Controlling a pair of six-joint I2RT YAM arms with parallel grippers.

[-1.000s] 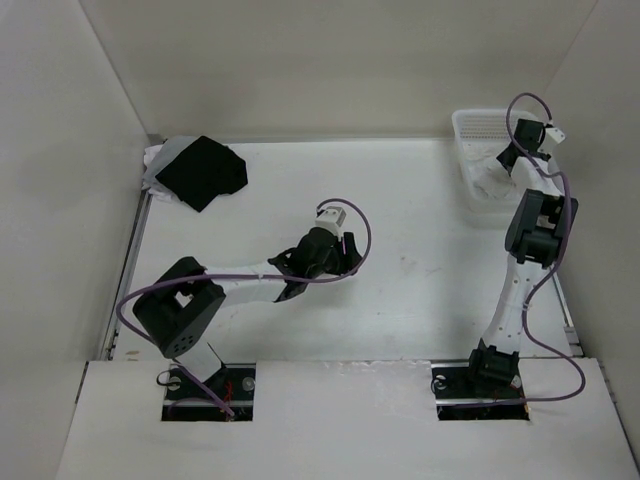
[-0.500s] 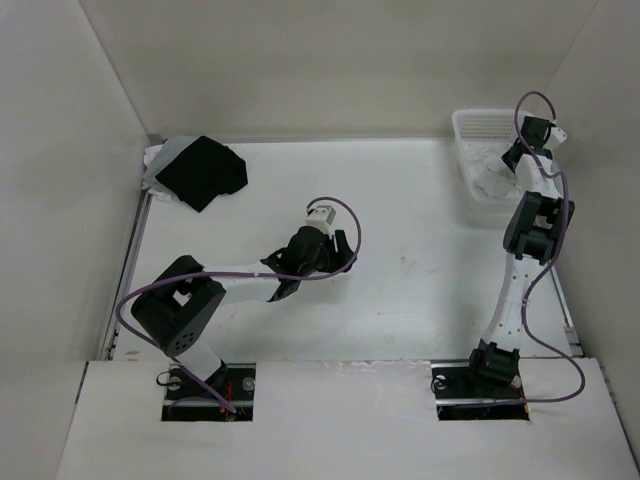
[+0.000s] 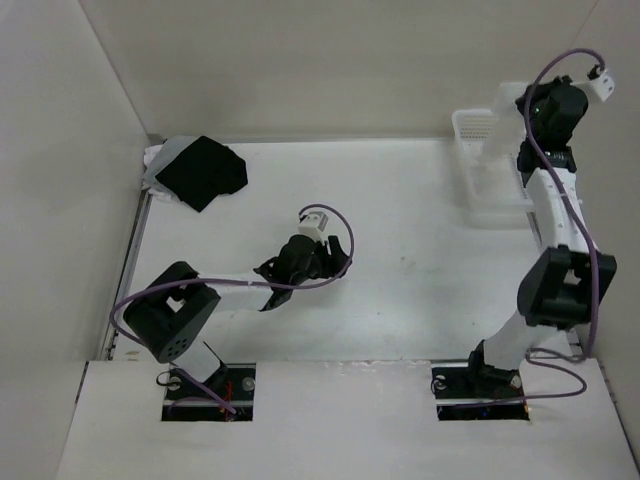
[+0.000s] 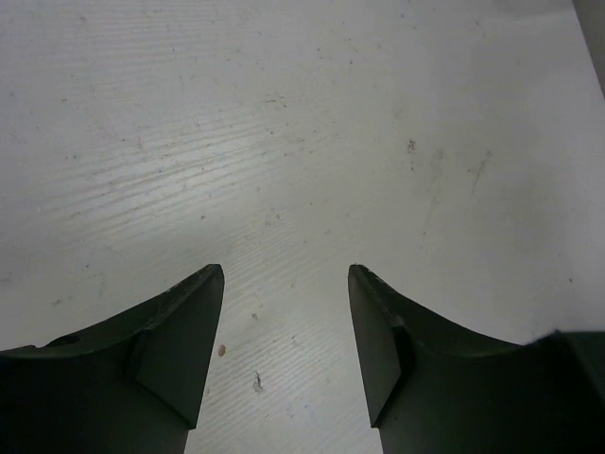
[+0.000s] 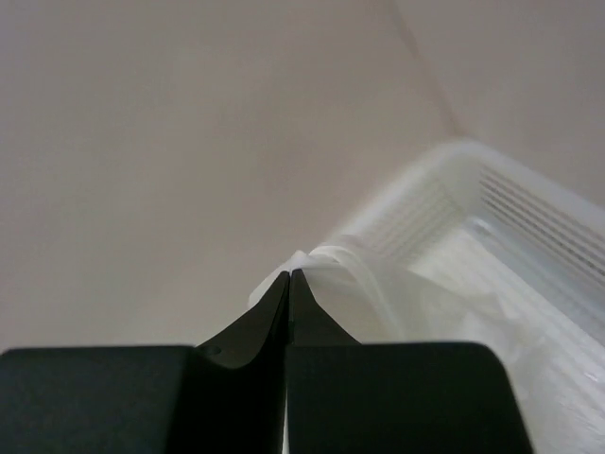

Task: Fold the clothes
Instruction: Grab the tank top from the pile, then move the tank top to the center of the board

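1 white garment (image 3: 495,140) hangs from the right claw (image 3: 520,98), which is pinched shut on its top edge. The fabric trails down into the basket (image 3: 462,125) at the far right corner of the desk (image 3: 420,210). The left claw (image 3: 335,262) hovers half open over mid-desk, gripping nothing.

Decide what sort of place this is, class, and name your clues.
Likely a robot lab test cell: two arms bolted to a white table, plain walls boxing it in, a basket and garment as practice props.
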